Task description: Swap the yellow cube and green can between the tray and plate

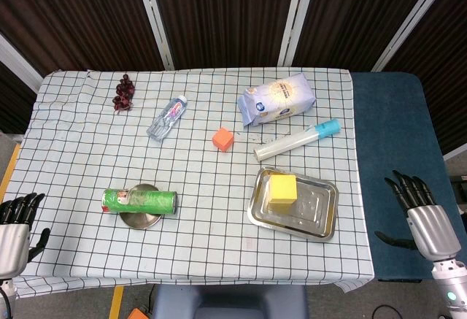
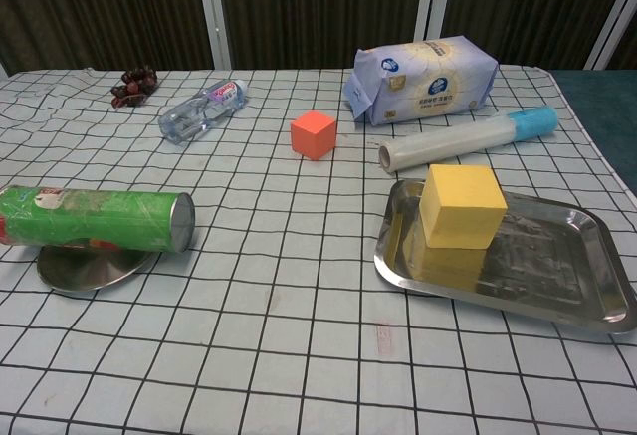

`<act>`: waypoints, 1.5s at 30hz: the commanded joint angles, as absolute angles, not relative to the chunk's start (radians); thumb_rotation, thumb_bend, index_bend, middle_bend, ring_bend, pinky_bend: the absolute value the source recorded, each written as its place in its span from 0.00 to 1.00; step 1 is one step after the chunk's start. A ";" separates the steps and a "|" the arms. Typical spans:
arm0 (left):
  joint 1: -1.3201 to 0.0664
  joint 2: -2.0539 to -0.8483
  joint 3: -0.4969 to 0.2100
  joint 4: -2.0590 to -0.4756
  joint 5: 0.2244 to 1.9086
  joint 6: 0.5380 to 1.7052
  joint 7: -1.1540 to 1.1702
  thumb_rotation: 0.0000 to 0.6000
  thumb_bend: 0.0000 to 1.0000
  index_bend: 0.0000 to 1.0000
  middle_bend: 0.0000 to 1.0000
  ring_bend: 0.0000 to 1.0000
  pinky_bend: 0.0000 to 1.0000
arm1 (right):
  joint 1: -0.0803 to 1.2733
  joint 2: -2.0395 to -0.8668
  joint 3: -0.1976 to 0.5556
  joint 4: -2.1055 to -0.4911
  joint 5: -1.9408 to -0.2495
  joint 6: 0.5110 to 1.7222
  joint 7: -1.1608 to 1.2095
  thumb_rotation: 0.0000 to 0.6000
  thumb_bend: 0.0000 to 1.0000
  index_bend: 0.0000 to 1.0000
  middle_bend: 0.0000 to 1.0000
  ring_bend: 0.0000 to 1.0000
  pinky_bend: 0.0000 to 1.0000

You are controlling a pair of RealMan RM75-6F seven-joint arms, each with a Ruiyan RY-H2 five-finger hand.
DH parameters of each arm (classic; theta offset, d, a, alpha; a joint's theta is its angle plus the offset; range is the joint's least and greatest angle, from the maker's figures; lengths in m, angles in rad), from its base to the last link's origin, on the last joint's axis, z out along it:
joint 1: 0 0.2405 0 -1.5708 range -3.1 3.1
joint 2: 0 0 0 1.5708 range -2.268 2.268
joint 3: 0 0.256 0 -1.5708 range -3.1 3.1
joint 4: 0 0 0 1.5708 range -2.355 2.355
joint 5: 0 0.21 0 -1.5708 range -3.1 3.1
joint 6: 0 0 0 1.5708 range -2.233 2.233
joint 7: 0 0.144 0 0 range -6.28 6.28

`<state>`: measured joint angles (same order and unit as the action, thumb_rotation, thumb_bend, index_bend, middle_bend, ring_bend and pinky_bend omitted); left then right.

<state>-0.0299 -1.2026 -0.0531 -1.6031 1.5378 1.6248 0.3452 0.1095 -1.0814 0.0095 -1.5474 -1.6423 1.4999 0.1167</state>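
Note:
The yellow cube [image 1: 282, 190] [image 2: 461, 205] sits in the left part of the metal tray [image 1: 315, 215] [image 2: 557, 276], right of the table's middle. The green can [image 1: 140, 201] [image 2: 95, 219] lies on its side across the small round metal plate [image 1: 143, 220] [image 2: 80, 267] at the front left. My left hand [image 1: 14, 230] hangs at the table's front left corner, fingers apart, holding nothing. My right hand [image 1: 422, 213] is at the table's right end, over the blue surface, also with fingers spread and nothing in it. Neither hand shows in the chest view.
An orange cube [image 1: 223, 139] [image 2: 314, 134] sits mid-table. Behind the tray lie a plastic-wrap roll [image 1: 295, 141] [image 2: 466, 139] and a blue-white packet [image 1: 276, 98] [image 2: 423, 77]. A water bottle [image 1: 167, 117] [image 2: 202, 110] and dark grapes [image 1: 124, 93] [image 2: 133, 85] lie at the far left.

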 commanded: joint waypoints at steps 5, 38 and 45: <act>-0.033 -1.203 -0.057 -1.603 1.530 1.615 0.335 1.00 0.37 0.16 0.17 0.17 0.20 | 0.118 -1.074 0.002 -1.555 -1.632 1.468 0.123 1.00 0.05 0.00 0.00 0.00 0.00; -0.031 -1.197 -0.065 -1.605 1.504 1.605 0.336 1.00 0.37 0.18 0.18 0.17 0.20 | 0.465 -1.218 0.098 -1.602 -1.519 0.979 -0.010 1.00 0.06 0.00 0.00 0.00 0.00; -0.027 -1.189 -0.068 -1.608 1.500 1.611 0.326 1.00 0.37 0.18 0.18 0.17 0.20 | 0.568 -1.317 0.152 -1.558 -1.352 0.837 -0.110 1.00 0.05 0.00 0.01 0.00 0.00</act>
